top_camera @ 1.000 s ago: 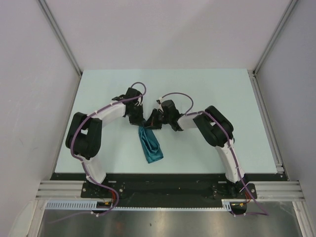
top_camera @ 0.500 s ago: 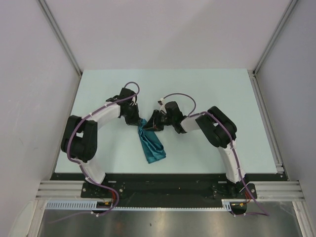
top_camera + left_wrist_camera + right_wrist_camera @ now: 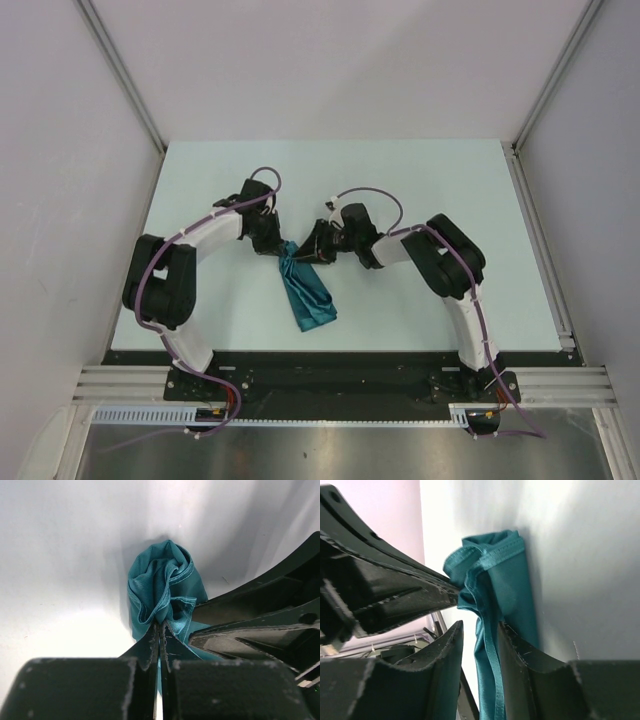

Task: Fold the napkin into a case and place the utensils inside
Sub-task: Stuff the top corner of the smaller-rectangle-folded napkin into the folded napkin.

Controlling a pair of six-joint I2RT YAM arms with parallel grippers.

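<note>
The teal napkin [image 3: 310,297] lies bunched in a narrow strip on the table, its far end lifted between my two grippers. My left gripper [image 3: 284,249] is shut on a gathered fold of the napkin [image 3: 162,577]; its tips [image 3: 160,626] pinch the cloth. My right gripper [image 3: 306,250] is open, its jaws [image 3: 480,626] standing either side of a hanging hem of the napkin [image 3: 506,580] without pinching it. The right fingers [image 3: 260,625] show beside the left jaws. The orange-red utensil is out of view.
The pale table [image 3: 420,190] is walled by white panels with metal posts at the back corners [image 3: 160,148]. A black strip [image 3: 340,357] runs along the near edge by the arm bases.
The left arm has swung its elbow out to the left and its gripper has shifted slightly back with the cloth. The right wrist has edged to the right. The napkin's far end is bunched tighter.
</note>
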